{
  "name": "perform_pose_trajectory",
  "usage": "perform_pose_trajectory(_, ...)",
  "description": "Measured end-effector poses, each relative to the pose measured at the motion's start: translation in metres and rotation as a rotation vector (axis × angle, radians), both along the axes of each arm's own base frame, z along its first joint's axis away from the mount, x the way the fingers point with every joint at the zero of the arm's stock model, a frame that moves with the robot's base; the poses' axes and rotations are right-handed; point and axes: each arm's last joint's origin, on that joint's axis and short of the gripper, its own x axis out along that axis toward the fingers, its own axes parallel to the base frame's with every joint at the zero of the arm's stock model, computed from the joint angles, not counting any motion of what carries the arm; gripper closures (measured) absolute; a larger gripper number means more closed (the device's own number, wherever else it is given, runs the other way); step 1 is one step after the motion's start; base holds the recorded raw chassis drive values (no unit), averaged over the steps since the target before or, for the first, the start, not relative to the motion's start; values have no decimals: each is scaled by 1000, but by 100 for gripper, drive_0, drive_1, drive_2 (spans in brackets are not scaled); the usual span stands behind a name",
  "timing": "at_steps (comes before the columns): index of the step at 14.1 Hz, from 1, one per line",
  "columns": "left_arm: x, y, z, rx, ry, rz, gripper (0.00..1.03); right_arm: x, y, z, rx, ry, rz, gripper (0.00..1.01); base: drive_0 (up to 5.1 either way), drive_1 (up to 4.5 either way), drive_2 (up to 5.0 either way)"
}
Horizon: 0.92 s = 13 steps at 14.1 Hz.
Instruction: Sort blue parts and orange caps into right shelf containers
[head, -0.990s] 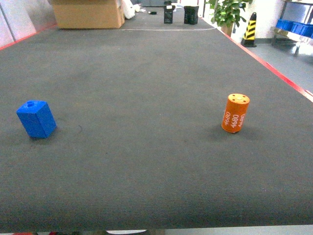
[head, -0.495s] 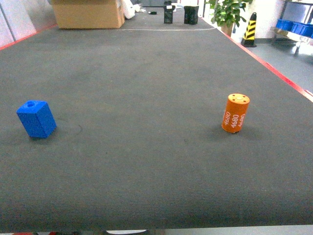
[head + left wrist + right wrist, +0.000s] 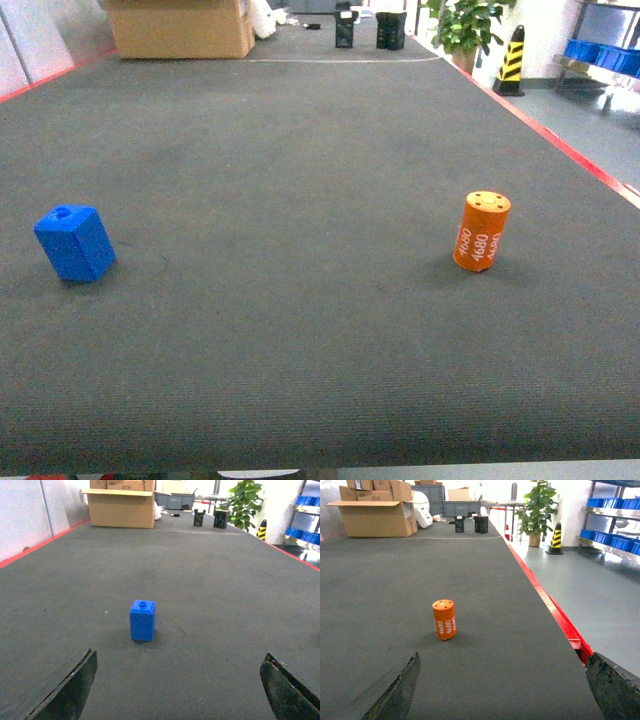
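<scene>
Head view shows small blue plastic block (image 3: 75, 243) and orange "4680" cylinder (image 3: 481, 231) well apart on the dark counter (image 3: 300, 330), each squarely ahead of a wide-spread hand — left hand (image 3: 177, 690), right hand (image 3: 502, 692) — presumably lined up for separate pickups

Mat (image 3: 300, 200): wide dark surface, open on all sides of both parts
Blue part (image 3: 75, 243): stands alone at left; nothing touching
Orange cap (image 3: 481, 231): upright at right, well apart from the blue part
Far edge: cardboard box (image 3: 180, 28); two dark containers (image 3: 368, 30)
</scene>
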Motion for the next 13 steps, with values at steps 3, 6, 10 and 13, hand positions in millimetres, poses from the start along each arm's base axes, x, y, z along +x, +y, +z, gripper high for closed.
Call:
perform_pose_trajectory(3,0,0,0,0,0,0,5,0,0,0,0,0,0,3,0,0,0)
perform_pose_trajectory(6,0,0,0,0,0,0,5,0,0,0,0,0,0,3,0,0,0)
perform_pose_trajectory(10,0,0,0,0,0,0,5,0,0,0,0,0,0,3,0,0,0)
perform_pose_trajectory(13,0,0,0,0,0,0,5,0,0,0,0,0,0,3,0,0,0)
